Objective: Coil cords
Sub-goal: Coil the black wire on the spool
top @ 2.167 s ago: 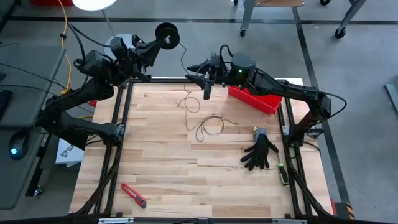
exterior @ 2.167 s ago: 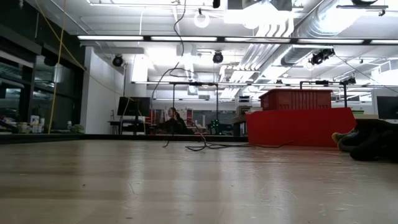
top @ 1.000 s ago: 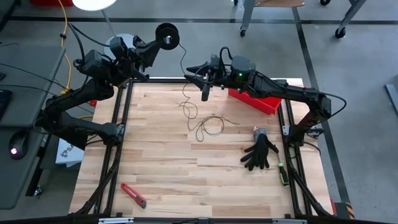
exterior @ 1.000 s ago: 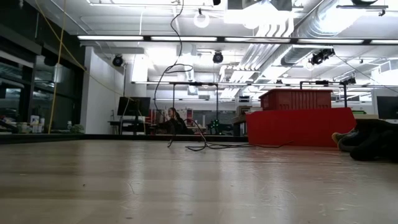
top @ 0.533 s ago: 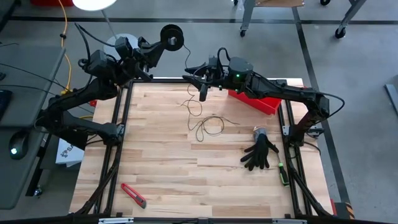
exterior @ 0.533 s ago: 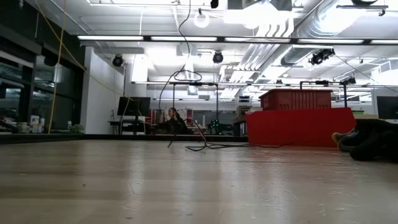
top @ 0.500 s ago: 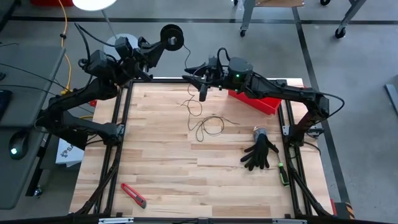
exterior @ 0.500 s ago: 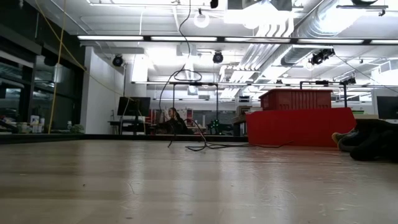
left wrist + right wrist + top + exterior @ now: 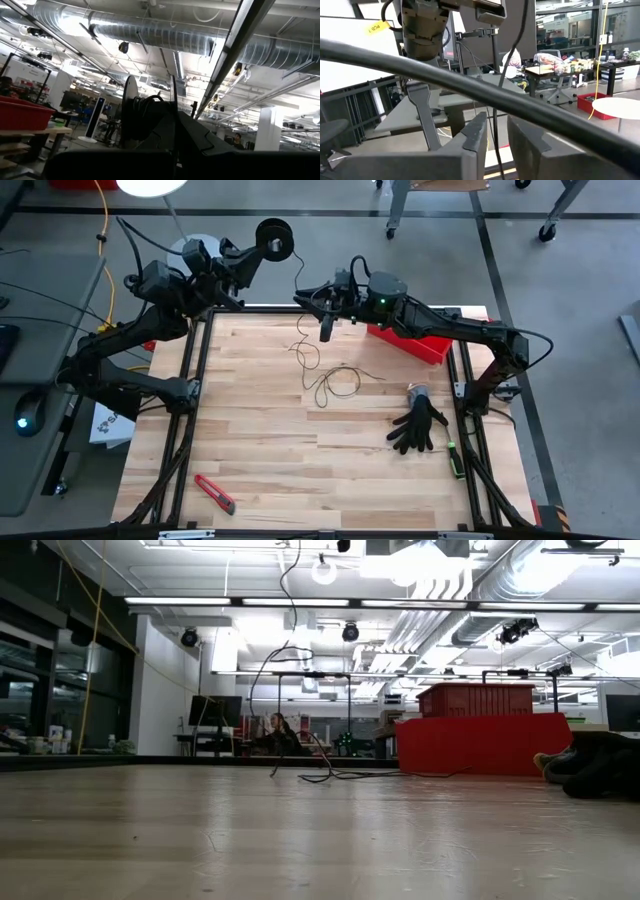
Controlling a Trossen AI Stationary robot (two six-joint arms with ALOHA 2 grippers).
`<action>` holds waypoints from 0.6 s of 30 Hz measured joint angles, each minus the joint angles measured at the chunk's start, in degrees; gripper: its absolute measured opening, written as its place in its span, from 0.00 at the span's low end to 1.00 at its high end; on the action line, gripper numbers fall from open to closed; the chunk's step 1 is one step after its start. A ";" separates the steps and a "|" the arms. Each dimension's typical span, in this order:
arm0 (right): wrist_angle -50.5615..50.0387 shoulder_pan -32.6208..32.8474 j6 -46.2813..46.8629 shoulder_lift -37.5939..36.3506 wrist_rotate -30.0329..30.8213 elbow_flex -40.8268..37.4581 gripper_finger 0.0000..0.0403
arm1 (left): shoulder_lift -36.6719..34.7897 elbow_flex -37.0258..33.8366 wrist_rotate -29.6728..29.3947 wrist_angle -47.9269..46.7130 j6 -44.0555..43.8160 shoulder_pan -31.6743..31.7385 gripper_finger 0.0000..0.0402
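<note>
Right gripper (image 9: 322, 320), top middle of the high view, was closing on the thin cord (image 9: 298, 280). From there the cord ran up-left to the black spool (image 9: 271, 238), clamped in the shut left gripper (image 9: 250, 255); its loose loops (image 9: 335, 383) lay below on the wooden table (image 9: 300, 470).

Workshop hall: grey concrete floor (image 9: 560, 300) around the wooden table (image 9: 300, 470); silver ducts (image 9: 440, 625) and strip lights (image 9: 250, 601) overhead; white pillar (image 9: 160, 690) left of the ducts; possibly a desk (image 9: 555, 70) beyond.
</note>
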 joint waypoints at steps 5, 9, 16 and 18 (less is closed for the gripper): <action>0.09 0.02 0.01 0.00 0.00 0.00 0.02 | -0.02 0.00 -0.07 -0.04 0.80 0.17 0.00; 1.33 1.61 1.53 0.00 0.23 0.00 0.01 | -0.04 0.00 -0.91 0.01 -2.31 0.15 0.00; 11.83 7.46 1.44 2.53 0.17 0.02 0.00 | 1.13 0.02 -0.62 0.41 -29.02 -0.13 0.00; 14.15 8.32 0.48 3.47 0.49 0.02 0.00 | 1.64 0.02 -0.62 0.33 -36.70 -0.44 0.00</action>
